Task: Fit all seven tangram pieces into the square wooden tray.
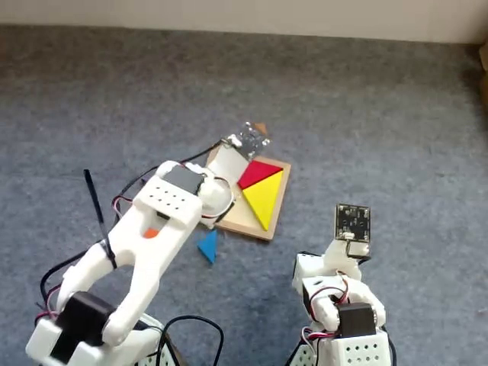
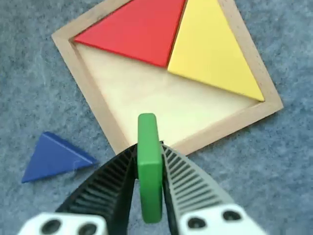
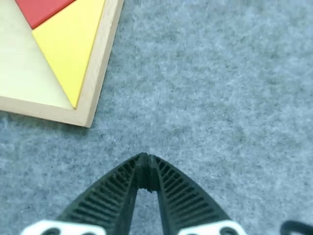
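The square wooden tray [image 1: 256, 226] [image 2: 93, 100] [image 3: 98, 68] lies mid-table and holds a red triangle [image 1: 258, 172] [image 2: 134, 29] and a yellow triangle [image 1: 264, 198] [image 2: 210, 54] [image 3: 68, 44]. My left gripper [image 2: 149, 161] hangs above the tray's near-left edge, shut on a green piece [image 2: 149, 166] held on edge. A blue triangle [image 1: 207, 245] [image 2: 54, 156] rests on the carpet just outside the tray's front corner. My right gripper [image 3: 145, 169] is shut with nothing in it, over bare carpet to the right of the tray. An orange piece [image 1: 261, 127] peeks out behind the tray.
Grey carpet [image 1: 381, 114] covers the whole work surface. The left arm [image 1: 152, 229] lies across the tray's left part in the high view. The right arm [image 1: 343, 305] stands at the front right. Black cables [image 1: 95, 202] run at the left.
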Available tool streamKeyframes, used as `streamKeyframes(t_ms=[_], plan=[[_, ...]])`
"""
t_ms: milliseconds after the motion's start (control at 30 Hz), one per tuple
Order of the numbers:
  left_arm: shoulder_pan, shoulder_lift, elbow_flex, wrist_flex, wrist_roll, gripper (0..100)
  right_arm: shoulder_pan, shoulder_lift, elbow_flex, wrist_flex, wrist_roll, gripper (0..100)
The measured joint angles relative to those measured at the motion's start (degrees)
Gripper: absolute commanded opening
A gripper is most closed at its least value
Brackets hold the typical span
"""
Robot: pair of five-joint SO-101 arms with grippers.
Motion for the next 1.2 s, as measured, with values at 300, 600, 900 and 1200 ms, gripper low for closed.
streamKeyframes(t_ms=[300,600,900,1200], plan=[[0.26,17.49,-9.32,-2.37,0.00,7,0.00,0.00,0.00,0.00,0.00,0.5],[0.35,22.95,-18.99,3.87,0.00,21,0.00,0.00,0.00,0.00,0.00,0.5],[-4.22,23.30,-22.95,4.40,0.00,21,0.00,0.00,0.00,0.00,0.00,0.5],[-6.07,23.30,-24.35,4.92,0.00,21,0.00,0.00,0.00,0.00,0.00,0.5]])
